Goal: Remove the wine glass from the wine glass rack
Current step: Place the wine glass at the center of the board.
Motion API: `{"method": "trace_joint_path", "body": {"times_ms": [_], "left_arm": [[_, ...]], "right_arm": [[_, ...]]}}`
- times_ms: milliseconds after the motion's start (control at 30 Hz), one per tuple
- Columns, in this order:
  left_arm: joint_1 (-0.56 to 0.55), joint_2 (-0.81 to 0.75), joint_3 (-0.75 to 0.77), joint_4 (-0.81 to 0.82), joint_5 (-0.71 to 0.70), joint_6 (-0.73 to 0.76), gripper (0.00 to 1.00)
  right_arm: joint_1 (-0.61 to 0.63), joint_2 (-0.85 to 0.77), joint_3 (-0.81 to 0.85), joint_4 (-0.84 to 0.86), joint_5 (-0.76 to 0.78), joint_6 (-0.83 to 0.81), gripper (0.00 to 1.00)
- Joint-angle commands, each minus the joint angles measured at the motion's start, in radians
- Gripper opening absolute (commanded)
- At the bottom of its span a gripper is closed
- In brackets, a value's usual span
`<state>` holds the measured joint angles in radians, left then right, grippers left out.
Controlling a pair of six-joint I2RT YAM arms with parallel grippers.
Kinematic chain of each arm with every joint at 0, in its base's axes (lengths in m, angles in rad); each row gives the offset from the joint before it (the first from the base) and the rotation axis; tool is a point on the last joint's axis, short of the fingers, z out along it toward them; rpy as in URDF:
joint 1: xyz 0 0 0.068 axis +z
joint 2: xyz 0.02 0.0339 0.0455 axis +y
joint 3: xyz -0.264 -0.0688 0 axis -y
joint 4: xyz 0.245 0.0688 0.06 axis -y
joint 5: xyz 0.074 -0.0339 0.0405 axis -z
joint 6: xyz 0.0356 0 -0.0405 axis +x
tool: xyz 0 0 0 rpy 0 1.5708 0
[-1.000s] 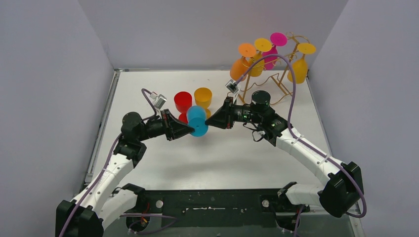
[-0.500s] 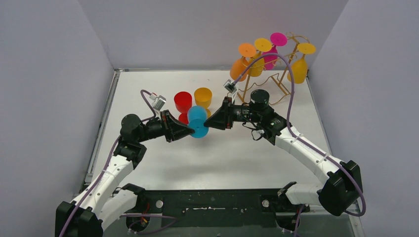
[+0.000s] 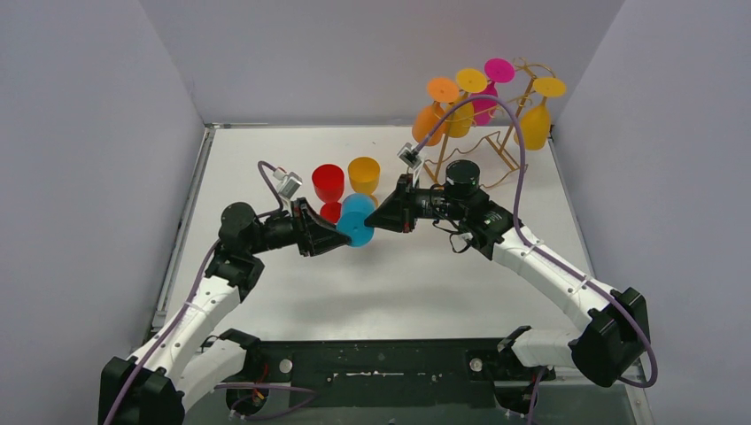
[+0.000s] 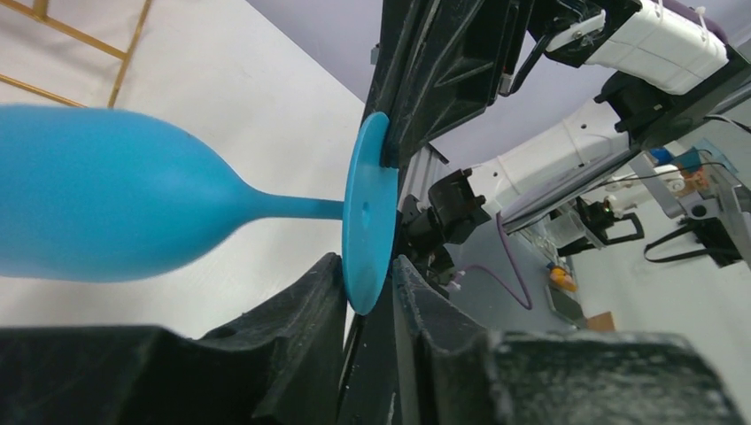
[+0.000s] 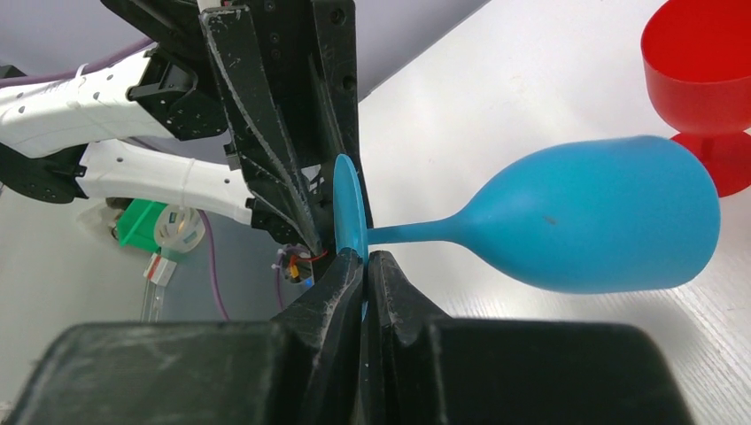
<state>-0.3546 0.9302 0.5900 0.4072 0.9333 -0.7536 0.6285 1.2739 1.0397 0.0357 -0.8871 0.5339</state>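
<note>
Blue wine glass is held level, bowl toward the red glass, right jaws pinching its foot, left jaws ajar.

White links with black joint housings on left arm and right arm; small dark screw holes dot white shells. One purple cable runs along each arm. Small silver-grey camera block at each wrist. Black, wedge-shaped left gripper and right gripper; fingers matte black, rough-textured, scuffed with pale scratches. Black base plate carries two round silver fasteners.
</note>
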Motion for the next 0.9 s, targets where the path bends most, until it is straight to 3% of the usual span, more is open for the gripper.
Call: {"method": "trace_joint_path", "body": {"times_ms": [0,200,300,433,733,800,867], "left_arm": [[-0.007,0.005,0.050,0.016,0.052,0.004,0.28],[-0.009,0.033,0.057,0.079,0.087,-0.034,0.30],[-0.009,0.035,0.056,0.094,0.078,-0.035,0.22],[-0.010,0.032,0.051,0.101,0.065,-0.032,0.21],[-0.012,0.004,0.027,0.070,0.043,0.022,0.00],[-0.012,-0.011,0.030,0.027,0.041,0.063,0.00],[-0.014,-0.027,0.022,0.036,0.048,0.075,0.00]], "right_arm": [[0.007,-0.019,0.023,0.049,0.037,-0.026,0.00],[0.011,-0.029,0.017,0.047,0.035,-0.028,0.00],[0.021,-0.037,0.006,0.056,0.032,-0.025,0.00],[0.025,-0.036,0.004,0.054,0.016,-0.028,0.00],[0.024,-0.045,0.004,0.040,0.014,-0.041,0.02],[0.025,-0.050,0.008,0.037,0.014,-0.046,0.06],[0.025,-0.060,0.012,0.038,0.013,-0.047,0.21]]}}
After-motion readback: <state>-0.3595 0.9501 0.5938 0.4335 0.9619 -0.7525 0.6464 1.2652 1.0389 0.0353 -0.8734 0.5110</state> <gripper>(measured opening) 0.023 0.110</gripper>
